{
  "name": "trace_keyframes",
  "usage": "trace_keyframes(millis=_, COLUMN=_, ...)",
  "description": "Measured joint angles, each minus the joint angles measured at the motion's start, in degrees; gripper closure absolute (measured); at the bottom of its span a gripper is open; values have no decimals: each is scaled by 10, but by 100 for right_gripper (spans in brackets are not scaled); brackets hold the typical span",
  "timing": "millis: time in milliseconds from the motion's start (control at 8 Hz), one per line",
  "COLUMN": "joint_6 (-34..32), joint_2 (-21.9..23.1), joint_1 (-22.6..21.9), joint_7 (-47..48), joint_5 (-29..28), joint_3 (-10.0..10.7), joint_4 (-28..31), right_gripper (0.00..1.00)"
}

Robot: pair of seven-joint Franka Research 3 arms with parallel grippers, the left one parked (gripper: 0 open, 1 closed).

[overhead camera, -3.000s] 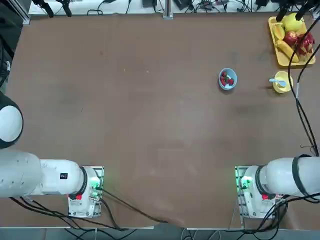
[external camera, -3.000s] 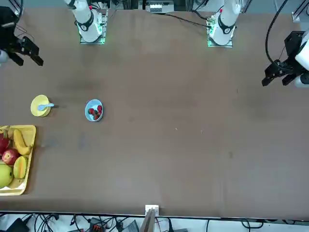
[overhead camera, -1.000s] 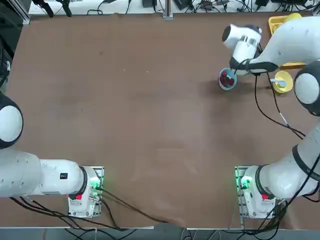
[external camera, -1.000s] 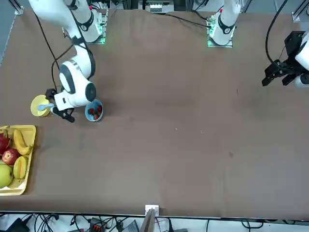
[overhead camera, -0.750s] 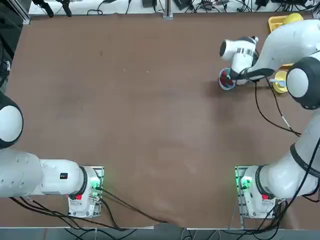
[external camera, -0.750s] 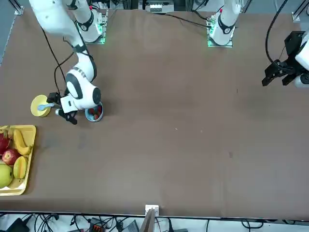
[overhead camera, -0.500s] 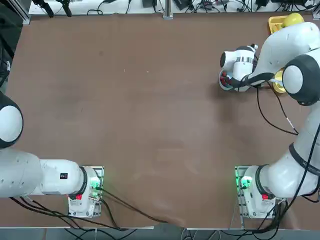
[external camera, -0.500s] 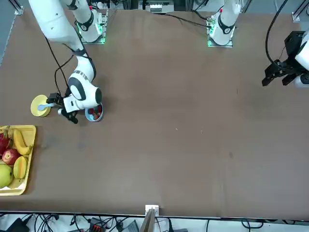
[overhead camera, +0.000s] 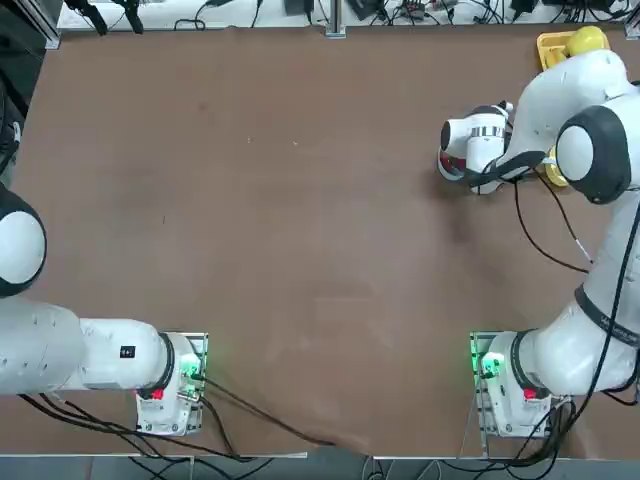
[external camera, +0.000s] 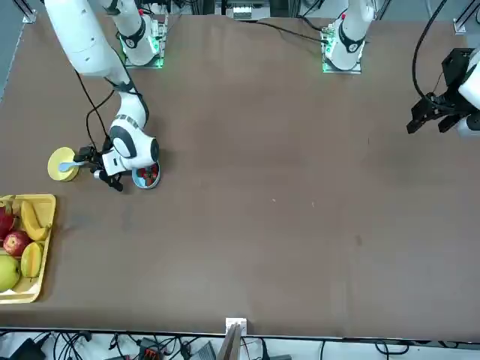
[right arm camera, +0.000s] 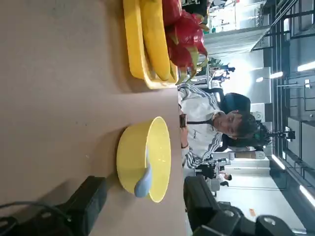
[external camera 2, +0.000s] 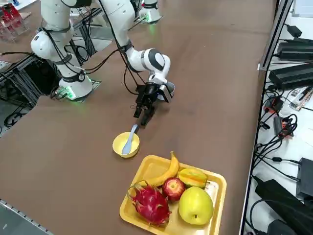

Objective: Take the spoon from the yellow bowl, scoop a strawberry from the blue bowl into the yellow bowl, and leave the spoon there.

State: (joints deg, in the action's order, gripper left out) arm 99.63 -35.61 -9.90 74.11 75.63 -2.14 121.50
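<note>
Spoon pickup has not happened yet: it lies propped in the yellow bowl, bowl end down inside and handle leaning out over the rim toward the right gripper. That gripper hangs low over the table, between the yellow bowl and the blue bowl, aimed at the handle with its fingers spread; the wrist view shows the two dark fingers either side of the spoon's handle end, not touching it. The blue bowl, with its red strawberries, sits just behind the wrist, partly hidden by it. The fruit tray lies just beyond the yellow bowl, near the table's right edge. So nothing of the task is done; by my reading the first grasp is about to be made, and scooping, tipping the strawberry into the yellow bowl and returning the spoon all remain.
</note>
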Motion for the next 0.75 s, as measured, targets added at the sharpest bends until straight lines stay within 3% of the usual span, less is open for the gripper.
trace_keyframes(millis=750, joint_6=-22, joint_2=-30, joint_1=3, joint_7=1, joint_5=23, joint_3=11, joint_4=0, right_gripper=11)
